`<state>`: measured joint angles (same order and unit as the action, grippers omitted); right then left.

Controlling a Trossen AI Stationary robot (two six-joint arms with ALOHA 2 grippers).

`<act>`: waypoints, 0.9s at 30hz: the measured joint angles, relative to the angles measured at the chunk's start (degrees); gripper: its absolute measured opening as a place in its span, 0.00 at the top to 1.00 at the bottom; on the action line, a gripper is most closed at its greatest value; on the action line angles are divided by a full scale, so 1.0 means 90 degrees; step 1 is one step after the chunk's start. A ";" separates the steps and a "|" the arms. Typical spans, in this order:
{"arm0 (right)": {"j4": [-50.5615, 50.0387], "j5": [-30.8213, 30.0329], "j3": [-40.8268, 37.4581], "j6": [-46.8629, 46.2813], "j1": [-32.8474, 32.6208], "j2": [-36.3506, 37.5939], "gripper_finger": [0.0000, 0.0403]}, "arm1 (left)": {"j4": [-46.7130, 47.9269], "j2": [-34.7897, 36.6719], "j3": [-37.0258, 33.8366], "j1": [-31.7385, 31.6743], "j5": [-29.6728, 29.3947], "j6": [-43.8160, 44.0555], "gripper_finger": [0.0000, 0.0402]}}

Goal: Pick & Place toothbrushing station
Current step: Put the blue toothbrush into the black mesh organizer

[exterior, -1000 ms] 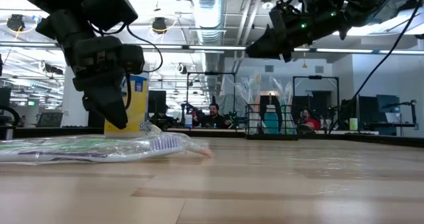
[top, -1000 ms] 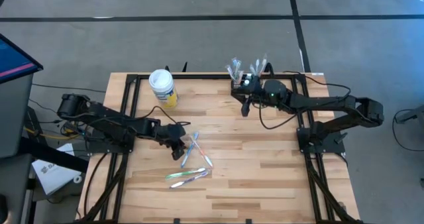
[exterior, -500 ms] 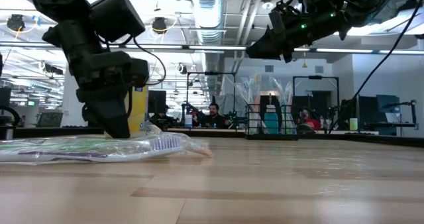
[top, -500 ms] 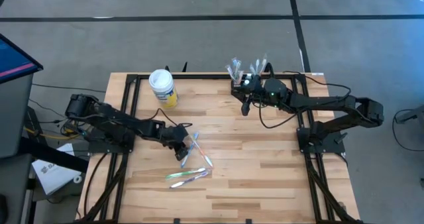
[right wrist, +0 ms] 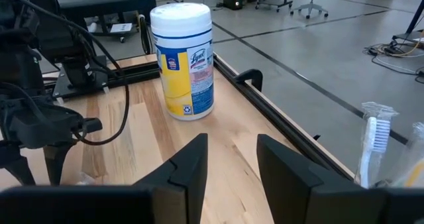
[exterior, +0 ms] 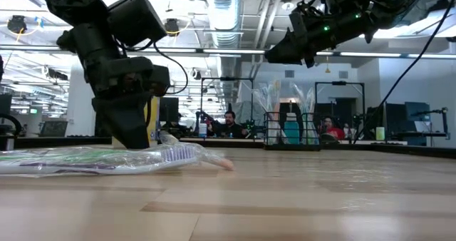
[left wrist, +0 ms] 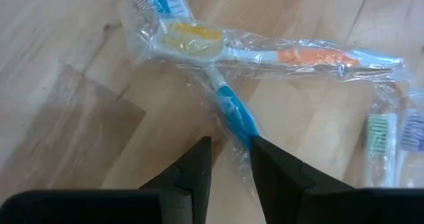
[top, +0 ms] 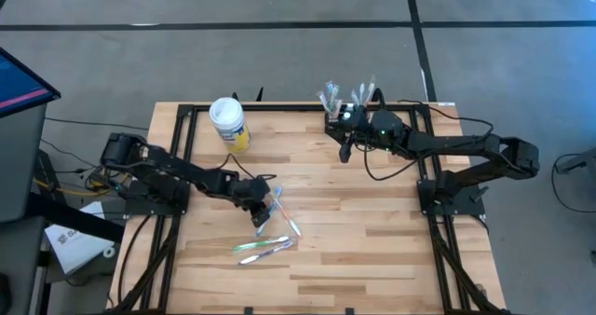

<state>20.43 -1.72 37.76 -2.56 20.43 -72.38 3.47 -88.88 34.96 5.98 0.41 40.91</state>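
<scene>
wooden table, toothbrush-filled mesh caddy

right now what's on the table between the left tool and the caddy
Only bare wood. In the high view nothing sits between the left tool over the wrapped toothbrushes and the caddy at the far edge.

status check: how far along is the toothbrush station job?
Done: a few wrapped brushes stand in the toothbrushing station. In hand: left pincer, open, straddles a blue-handled wrapped toothbrush on the table, nothing lifted. Left: the other wrapped brushes lying nearby. Right pincer waits open beside the station.
</scene>
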 joint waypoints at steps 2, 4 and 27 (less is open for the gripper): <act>0.0000 0.0000 0.0000 0.0002 0.0000 0.0000 0.70 | -0.0005 0.0137 0.0000 0.0000 0.0009 0.0000 0.75; 0.0000 0.0000 0.0000 0.0000 0.0000 0.0000 0.70 | -0.0052 0.0233 0.0013 -0.0018 0.0004 0.0003 0.75; 0.0005 -0.0002 0.0000 0.0000 0.0000 0.0000 0.70 | -0.0006 0.0233 0.0015 -0.0029 -0.0164 0.0459 0.75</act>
<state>20.47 -1.73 37.76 -2.56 20.43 -72.38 3.42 -86.78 35.09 5.72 -1.06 45.03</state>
